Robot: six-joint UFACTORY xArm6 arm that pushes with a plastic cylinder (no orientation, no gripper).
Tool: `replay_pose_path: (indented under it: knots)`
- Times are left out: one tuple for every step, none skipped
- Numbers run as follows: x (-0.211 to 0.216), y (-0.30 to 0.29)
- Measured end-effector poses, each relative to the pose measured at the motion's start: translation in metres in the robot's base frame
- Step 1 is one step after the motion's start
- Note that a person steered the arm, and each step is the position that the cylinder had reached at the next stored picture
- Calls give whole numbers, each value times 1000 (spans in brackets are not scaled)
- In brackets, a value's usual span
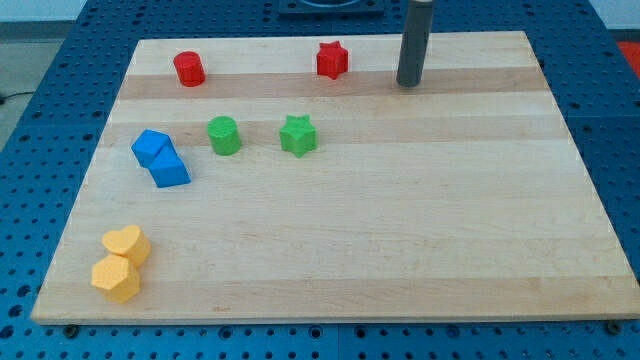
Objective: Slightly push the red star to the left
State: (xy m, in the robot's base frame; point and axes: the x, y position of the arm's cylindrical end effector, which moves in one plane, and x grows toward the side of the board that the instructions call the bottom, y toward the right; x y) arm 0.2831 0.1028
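Red star (332, 60) near the surface's (400, 230) top edge, my tip (408, 84) set to its right (apart), no jaws fitted.

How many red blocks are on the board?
2. The red cylinder is near the view's top left. The red star is near the top middle, left of my tip with a gap between. None appears hidden.
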Motion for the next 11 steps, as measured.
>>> replay_pose_path:
  knots:
    - [-19,-56]
    - [-19,-71]
    - [-46,-39]
    - [-41,-75]
    - [-15,-106]
    - [-15,-71]
    - [18,-32]
    - [41,-33]
    - [41,-34]
    - [41,-43]
    - [41,-52]
